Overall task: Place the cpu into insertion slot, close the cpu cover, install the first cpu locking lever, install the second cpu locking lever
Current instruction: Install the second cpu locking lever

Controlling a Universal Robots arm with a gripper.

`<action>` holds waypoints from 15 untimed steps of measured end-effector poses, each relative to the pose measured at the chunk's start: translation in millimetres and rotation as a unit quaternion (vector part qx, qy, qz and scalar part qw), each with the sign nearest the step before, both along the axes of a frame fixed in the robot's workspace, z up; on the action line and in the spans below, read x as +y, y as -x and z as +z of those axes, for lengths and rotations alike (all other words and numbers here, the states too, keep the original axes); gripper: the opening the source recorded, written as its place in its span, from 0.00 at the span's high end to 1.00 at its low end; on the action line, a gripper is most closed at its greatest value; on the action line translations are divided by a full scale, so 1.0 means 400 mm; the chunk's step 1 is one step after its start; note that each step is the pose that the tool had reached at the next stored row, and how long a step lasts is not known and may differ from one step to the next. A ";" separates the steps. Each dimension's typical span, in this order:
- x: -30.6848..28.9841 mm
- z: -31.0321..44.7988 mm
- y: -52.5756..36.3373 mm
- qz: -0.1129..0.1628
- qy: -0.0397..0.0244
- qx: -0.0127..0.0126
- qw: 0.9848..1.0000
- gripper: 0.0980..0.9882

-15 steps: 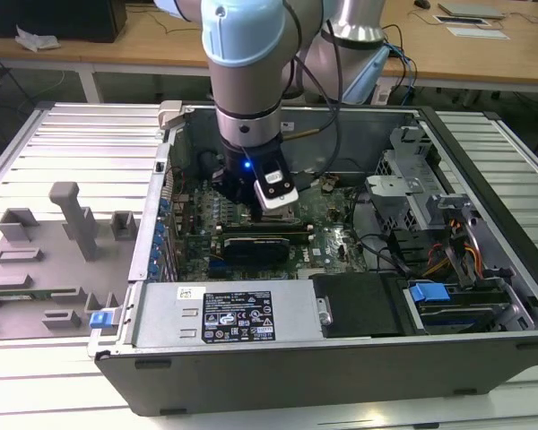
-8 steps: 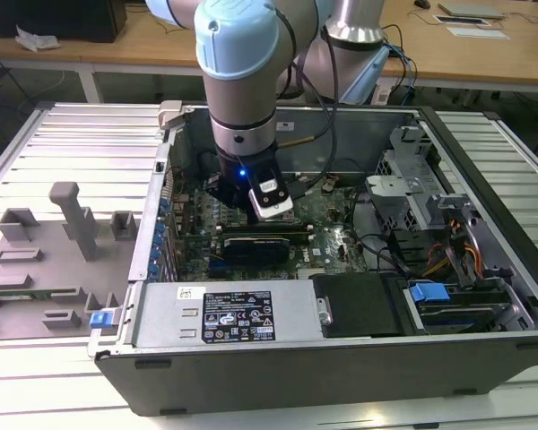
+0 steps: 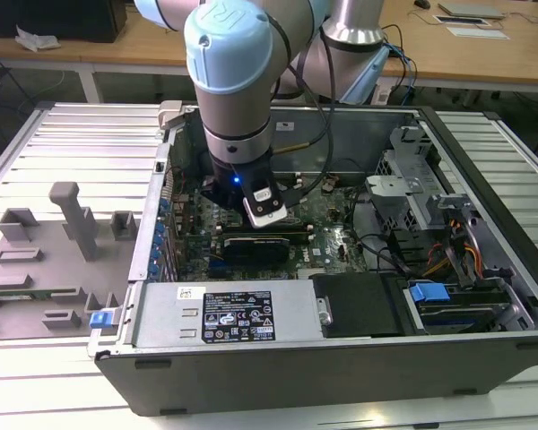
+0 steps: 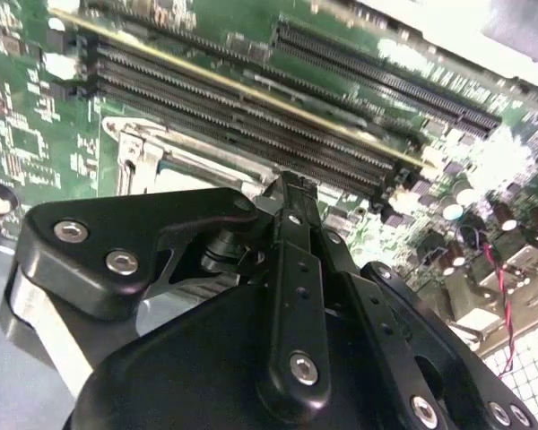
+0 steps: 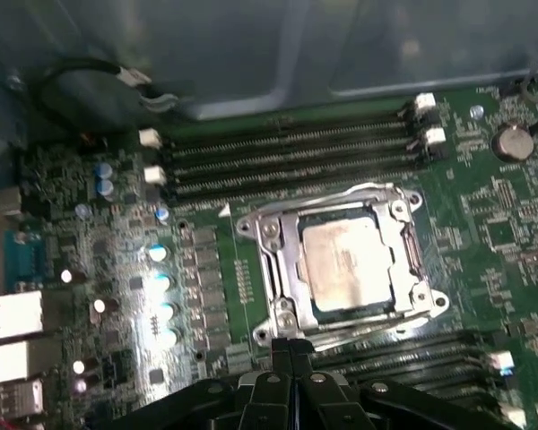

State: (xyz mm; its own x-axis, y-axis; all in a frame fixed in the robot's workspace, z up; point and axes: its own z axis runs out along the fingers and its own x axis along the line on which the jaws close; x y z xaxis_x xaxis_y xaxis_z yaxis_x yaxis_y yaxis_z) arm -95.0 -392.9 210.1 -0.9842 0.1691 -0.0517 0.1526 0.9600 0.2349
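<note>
You have the cpu (image 5: 348,265) seated in the insertion slot (image 5: 403,260) on the green motherboard (image 5: 206,296) in the first wrist view: a flat square with a dull, slightly mottled silver top. The cpu cover (image 5: 282,269), a thin bright metal frame with a wide square opening, lies down flat around it, so the chip shows through the middle. A thin wire lever (image 5: 341,193) runs along the frame's edge nearest the memory slots (image 5: 287,152), though you cannot tell whether it is latched. Going across the board from that view's left, you pass silver port housings (image 5: 13,345), a column of small round capacitors (image 5: 161,296), then the socket, then a round coin cell (image 5: 513,141). The long black ribbed memory slots flank the socket on two sides. Your gripper (image 5: 290,354) sits just beside the socket's edge, its two black fingertips pressed together with nothing between them; in the second wrist view its bolted black linkage (image 4: 291,296) blocks most of the socket. In the exterior view the grey and pale-blue arm (image 3: 233,81) reaches down into the open computer case (image 3: 341,358), covering the socket area, with a grey fixture tray (image 3: 45,269) on the exterior view's left.
</note>
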 end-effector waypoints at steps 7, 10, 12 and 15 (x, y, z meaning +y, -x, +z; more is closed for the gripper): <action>-0.003 -0.018 0.005 0.001 -0.012 0.000 1.000 0.99; -0.002 -0.024 0.008 0.002 -0.012 0.000 1.000 0.99; -0.001 -0.028 0.009 0.003 -0.013 0.000 1.000 0.99; 0.002 -0.030 0.010 0.003 -0.013 0.000 1.000 0.99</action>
